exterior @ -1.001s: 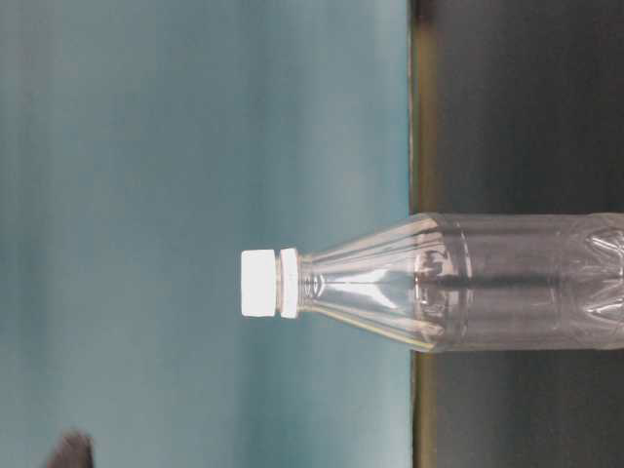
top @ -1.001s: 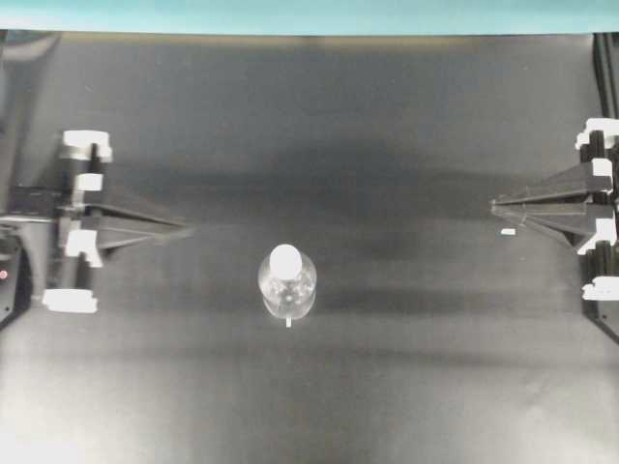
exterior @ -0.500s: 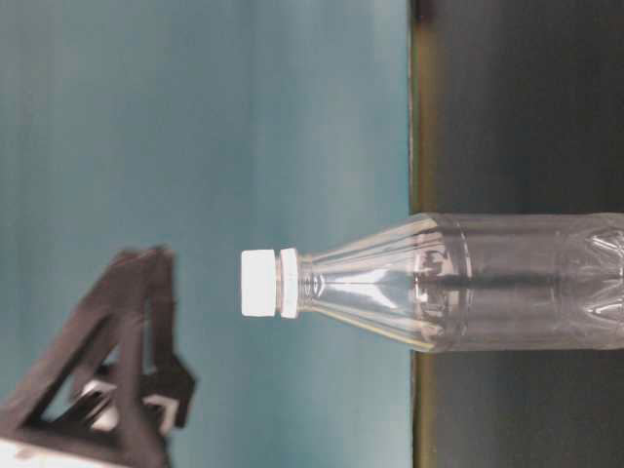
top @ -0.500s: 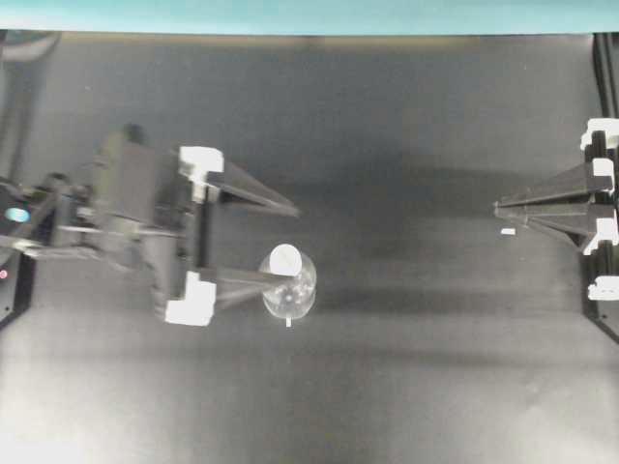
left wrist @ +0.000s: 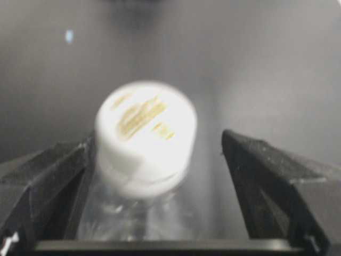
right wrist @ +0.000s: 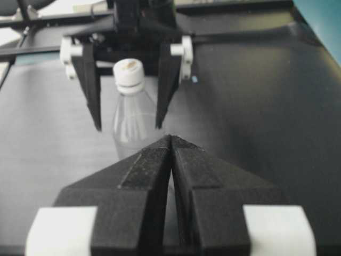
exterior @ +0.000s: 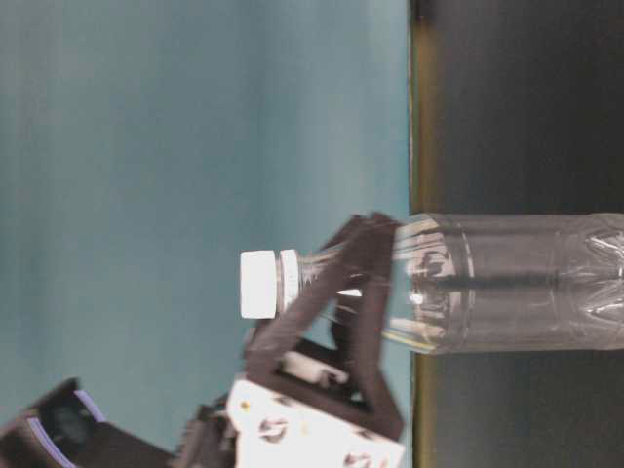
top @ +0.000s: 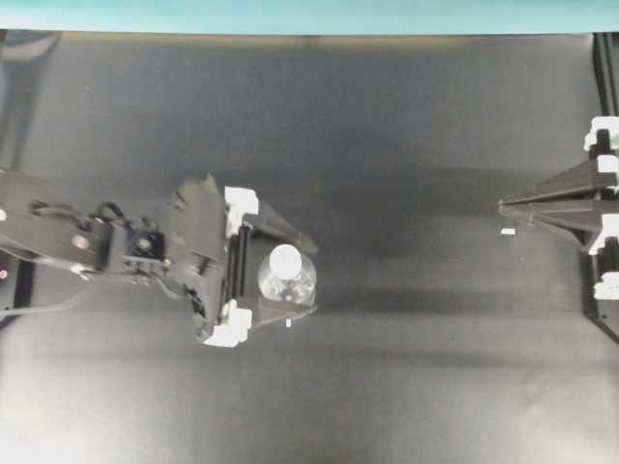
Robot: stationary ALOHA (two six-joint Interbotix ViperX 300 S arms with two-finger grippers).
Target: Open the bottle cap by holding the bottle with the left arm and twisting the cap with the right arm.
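The clear plastic bottle (top: 287,282) stands upright a little left of the centre of the black table (top: 416,387) in the overhead view, its white bottle cap (top: 285,259) screwed on. The step in hand is the first one, securing the bottle: the left gripper (top: 287,274) on the left arm (top: 116,253) has its fingers spread as wide as they go, one on each side of the bottle's sloping shoulder, with nothing clamped. In the left wrist view the cap (left wrist: 145,128) sits nearer the finger at the left of the frame than the one at the right, and that view is too blurred to say whether the near finger touches the plastic. The right gripper (top: 513,208) waits at the far right edge of the overhead frame, well apart from the bottle, its fingers pressed fully together and empty. The next move seems to call for the left fingers to squeeze the clear body below the neck, firmly enough that it cannot spin yet not so hard that the thin wall buckles; only then should the right arm (top: 595,208) open, travel across and settle over the cap. No label or brand is visible on the bottle; faint tan streaks mark the cap's top, but they read as no letters.
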